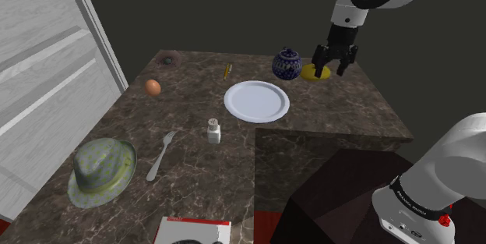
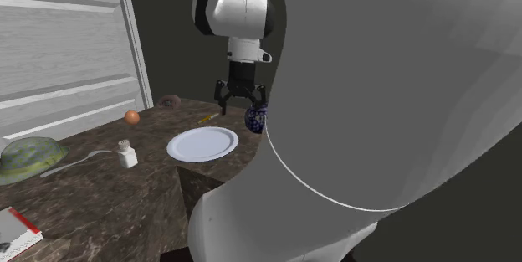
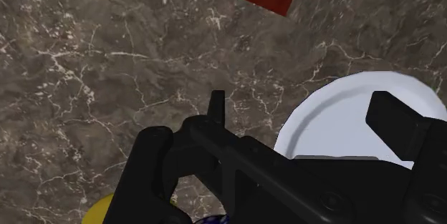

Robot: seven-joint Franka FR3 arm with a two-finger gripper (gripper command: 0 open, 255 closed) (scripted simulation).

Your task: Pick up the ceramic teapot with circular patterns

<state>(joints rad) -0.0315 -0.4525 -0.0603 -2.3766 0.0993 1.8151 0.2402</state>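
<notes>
In the shoulder view, the teapot (image 1: 287,65) stands upright near the far edge of the marble counter (image 1: 195,172). It is dark blue with pale round patterns, and its lid is on. A white plate (image 1: 257,100) lies just in front of it with its plain face up. A flat yellow disc (image 1: 311,76) lies just beside the teapot on this view's right. The gripper (image 1: 329,69) hangs over the disc with its fingers spread apart. It grips nothing and stands clear of the teapot.

In the second exterior view, the arm's grey bulk (image 2: 393,118) covers the right side and cuts off part of the teapot (image 2: 255,118). The gripper (image 2: 241,101) hangs above the teapot, slightly to this view's left, with its fingers wide apart. The plate (image 2: 202,144) lies nearer the camera.

In the wrist view, the two black fingers (image 3: 152,165) stand well apart over veined stone. The plate (image 3: 337,119) lies between and beyond them. A yellow sliver (image 3: 100,212) of the disc and a scrap of blue pattern, the teapot (image 3: 211,220), show beside one finger.
</notes>
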